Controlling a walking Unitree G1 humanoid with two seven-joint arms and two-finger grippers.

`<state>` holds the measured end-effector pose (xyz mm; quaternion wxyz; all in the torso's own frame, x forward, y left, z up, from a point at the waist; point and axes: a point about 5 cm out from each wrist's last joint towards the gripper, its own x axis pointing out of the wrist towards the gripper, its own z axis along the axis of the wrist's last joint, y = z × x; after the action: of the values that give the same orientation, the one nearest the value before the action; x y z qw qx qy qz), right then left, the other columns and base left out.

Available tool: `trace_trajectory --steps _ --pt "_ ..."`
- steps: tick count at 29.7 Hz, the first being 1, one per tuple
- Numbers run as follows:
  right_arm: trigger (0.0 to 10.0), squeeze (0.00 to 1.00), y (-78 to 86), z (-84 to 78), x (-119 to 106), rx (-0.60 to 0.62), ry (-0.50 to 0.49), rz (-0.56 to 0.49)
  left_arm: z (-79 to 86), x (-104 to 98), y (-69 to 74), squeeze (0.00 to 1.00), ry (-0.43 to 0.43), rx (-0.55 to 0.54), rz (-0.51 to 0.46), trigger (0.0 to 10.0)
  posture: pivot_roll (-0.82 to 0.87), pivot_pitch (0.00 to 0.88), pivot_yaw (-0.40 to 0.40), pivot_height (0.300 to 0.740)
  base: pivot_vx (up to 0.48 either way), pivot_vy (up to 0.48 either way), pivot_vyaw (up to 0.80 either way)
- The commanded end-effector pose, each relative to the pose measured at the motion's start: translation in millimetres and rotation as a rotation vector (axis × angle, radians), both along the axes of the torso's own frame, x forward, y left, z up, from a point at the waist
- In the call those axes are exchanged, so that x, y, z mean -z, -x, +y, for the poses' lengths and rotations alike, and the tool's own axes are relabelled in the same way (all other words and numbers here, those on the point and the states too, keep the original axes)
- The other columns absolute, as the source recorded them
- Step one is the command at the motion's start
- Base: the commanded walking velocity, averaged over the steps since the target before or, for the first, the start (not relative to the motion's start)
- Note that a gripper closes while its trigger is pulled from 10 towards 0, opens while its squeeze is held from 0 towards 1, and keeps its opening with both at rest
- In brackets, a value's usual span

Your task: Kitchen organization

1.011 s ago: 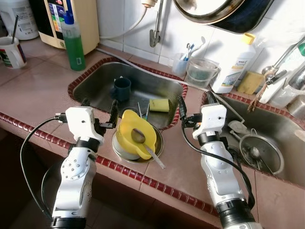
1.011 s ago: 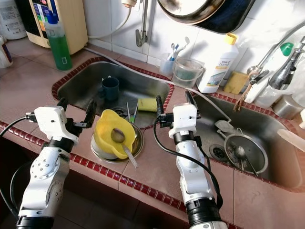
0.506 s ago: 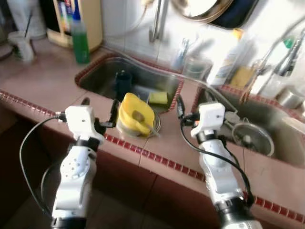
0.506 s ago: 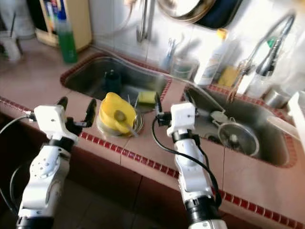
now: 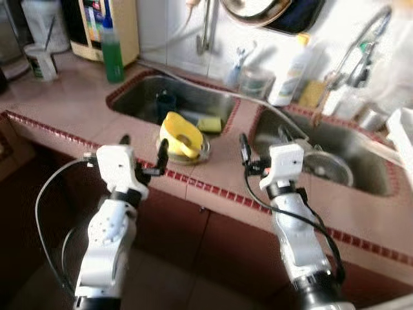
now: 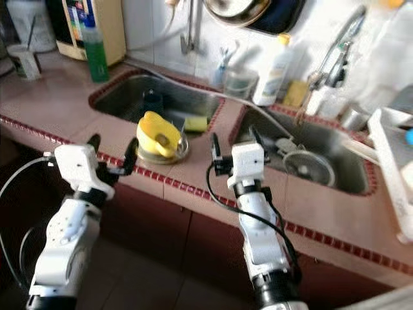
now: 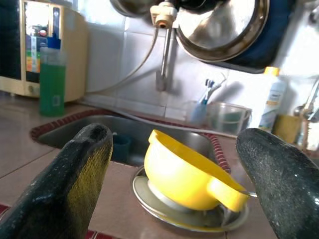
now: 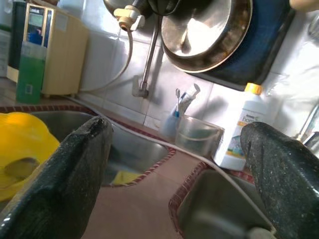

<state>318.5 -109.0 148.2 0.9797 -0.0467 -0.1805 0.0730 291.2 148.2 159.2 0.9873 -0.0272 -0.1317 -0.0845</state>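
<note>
Hovering spread: left claw (image 5: 143, 143) before yellow bowl (image 5: 181, 135).

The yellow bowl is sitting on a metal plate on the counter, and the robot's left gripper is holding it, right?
Not quite. The left gripper is open and short of the yellow bowl, not holding it, as the left wrist view shows. The bowl does sit on the metal plate on the counter.

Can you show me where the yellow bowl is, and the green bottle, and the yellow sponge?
yellow bowl (image 5: 180, 134): left eye view, on its inside wall.
green bottle (image 5: 113, 57): left eye view, on the green body under the blue cap.
yellow sponge (image 6: 195, 123): right eye view, on its top face, in the left sink.
</note>
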Motion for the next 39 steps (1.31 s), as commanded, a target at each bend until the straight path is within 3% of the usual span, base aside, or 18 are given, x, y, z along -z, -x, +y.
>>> trace_trajectory --steps 1,14,18,22,25,31,39 --pt "10.0 0.0 -1.4 -1.3 -4.9 -0.001 0.0 -0.02 -3.6 -6.2 -0.3 0.0 -0.023 0.024 -0.028 10.0 -0.11 0.026 -0.124 0.74 0.0 0.0 0.0" --pt "10.0 0.0 1.8 9.0 -1.7 -0.088 0.012 -0.015 -18.2 6.7 8.1 0.0 -0.086 0.129 -0.009 10.0 -0.1 0.037 -0.14 0.74 0.0 0.0 0.0" --pt "10.0 0.0 4.0 8.4 0.5 -0.101 0.039 -0.019 -15.2 12.8 10.7 0.0 -0.083 0.114 0.009 10.0 -0.1 0.032 -0.137 0.74 0.0 0.0 0.0" --pt "10.0 0.0 5.9 -1.1 4.3 -0.08 0.047 -0.003 -3.6 28.8 12.1 0.0 0.002 0.024 0.077 10.0 -0.11 0.02 -0.145 0.74 0.0 0.0 0.0" --pt "10.0 0.0 9.7 -1.3 4.8 -0.086 0.052 -0.004 -3.4 36.1 12.8 0.0 -0.022 0.024 0.089 10.0 -0.11 0.025 -0.143 0.74 0.0 0.0 0.0" --pt "10.0 0.0 18.0 1.2 10.7 -0.13 0.079 0.002 -6.4 29.7 8.8 0.0 -0.064 0.097 0.066 10.0 -0.12 0.046 -0.122 0.74 0.0 0.0 0.0" --pt "10.0 0.0 23.2 4.1 11.8 -0.145 0.068 -0.002 -4.3 25.2 12.7 0.0 -0.023 0.023 0.029 10.0 -0.12 0.037 -0.13 0.74 0.0 0.0 0.0"
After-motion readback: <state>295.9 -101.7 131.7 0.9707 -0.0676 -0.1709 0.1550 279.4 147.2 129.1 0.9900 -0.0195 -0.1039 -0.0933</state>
